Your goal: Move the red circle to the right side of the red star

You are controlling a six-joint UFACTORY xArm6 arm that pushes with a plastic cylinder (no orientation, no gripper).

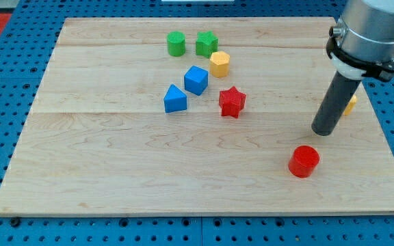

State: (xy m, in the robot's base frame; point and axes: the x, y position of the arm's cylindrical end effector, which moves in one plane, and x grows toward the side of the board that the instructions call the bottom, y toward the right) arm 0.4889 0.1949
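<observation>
camera view, my tip (324,130) just above-right of red circle (304,161), red star (232,102) well left, no fingers visible

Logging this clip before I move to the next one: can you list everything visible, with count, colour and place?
red circle: 1, red, view's lower right, below and left of the tip
red star: 1, red, near the board's middle
blue cube: 1, blue, up and left of the red star
blue block: 1, blue, wedge-like, left of the red star
yellow hexagon: 1, yellow, above the red star
green cylinder: 1, green, view's top
green star: 1, green, right of the green cylinder
yellow block: 1, yellow, mostly hidden behind the rod, shape unclear
board: 1, pale wood, on a blue pegboard
my tip: 1, dark rod end, view's right, touching no block
</observation>
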